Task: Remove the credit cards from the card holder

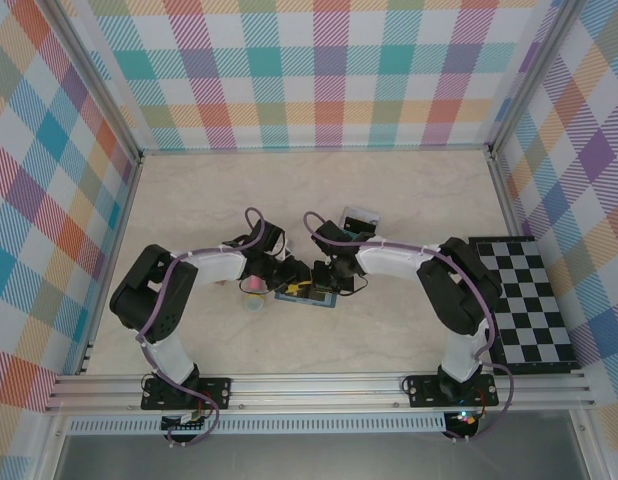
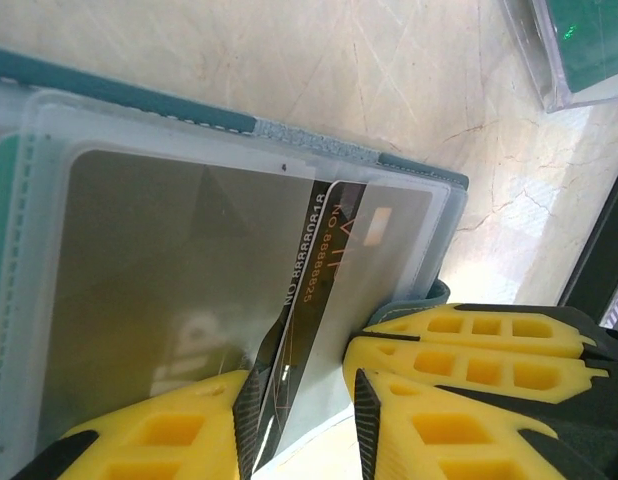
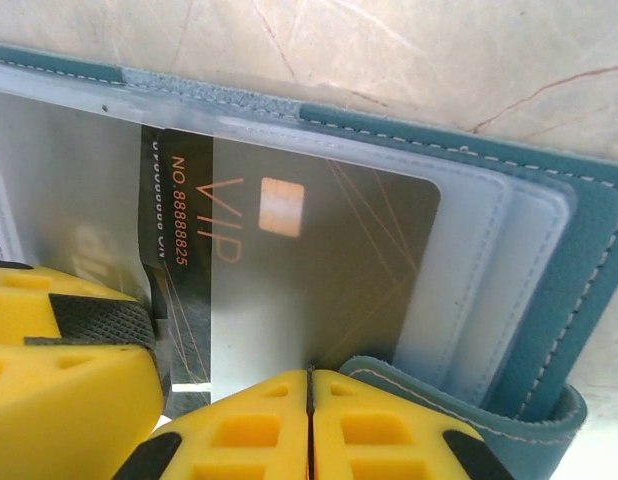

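The card holder (image 1: pixel 307 296) lies open at mid-table, teal-blue (image 3: pixel 579 260) with clear pocket sleeves (image 2: pixel 189 130). A black credit card (image 3: pixel 319 260) marked VIP sticks partly out of a clear pocket, toward the fingers (image 2: pixel 334 260). My left gripper (image 2: pixel 304 400) is open, and the card's free edge rests against its left pad with a gap to the right pad. My right gripper (image 3: pixel 309 375) is shut, its tips against the pocket edge beside the holder's curled flap (image 3: pixel 459 395). Whether it pinches the sleeve is unclear. Both grippers (image 1: pixel 285 278) (image 1: pixel 326 277) meet over the holder.
A small clear case with something green inside (image 1: pixel 361 216) lies behind the holder (image 2: pixel 589 50). A pink object (image 1: pixel 254 290) sits just left of the holder. A black-and-white checkerboard (image 1: pixel 524 300) lies at the right. Plaid walls on metal rails enclose the table.
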Controlling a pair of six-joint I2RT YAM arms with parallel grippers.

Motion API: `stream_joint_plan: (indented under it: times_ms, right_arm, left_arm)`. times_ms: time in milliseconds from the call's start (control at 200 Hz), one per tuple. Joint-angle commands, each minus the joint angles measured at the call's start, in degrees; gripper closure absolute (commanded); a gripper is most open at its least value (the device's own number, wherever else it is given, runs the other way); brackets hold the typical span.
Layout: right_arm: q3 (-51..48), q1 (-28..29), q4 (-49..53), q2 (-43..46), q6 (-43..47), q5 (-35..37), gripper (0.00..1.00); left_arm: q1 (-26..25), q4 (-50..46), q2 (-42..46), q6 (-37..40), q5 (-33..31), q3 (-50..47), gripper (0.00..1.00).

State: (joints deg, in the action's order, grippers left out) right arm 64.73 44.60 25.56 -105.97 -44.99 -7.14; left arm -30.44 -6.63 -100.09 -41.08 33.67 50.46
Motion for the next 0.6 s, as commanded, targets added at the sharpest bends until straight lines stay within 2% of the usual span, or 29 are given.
stream_joint_plan:
  times_ms: [0,340,595]
  right_arm:
    - [-1.2,-0.5,0.8,-2.9,1.0,0.8,0.92]
    - [-1.1,-1.1,3.4,-1.9,1.7,4.1,0.91]
    - [-1.4,-1.4,1.3,-2.1,2.5,1.2,0.92]
  left_arm:
    - [0.4,-3.0,-3.2,0.9,-0.5,0.0,0.67]
    - [0.7,-14.1,-1.1,4.4,-11.1,2.2,0.7]
    - [0.8,-6.9,-0.3,4.1,-2.9,1.3,0.74]
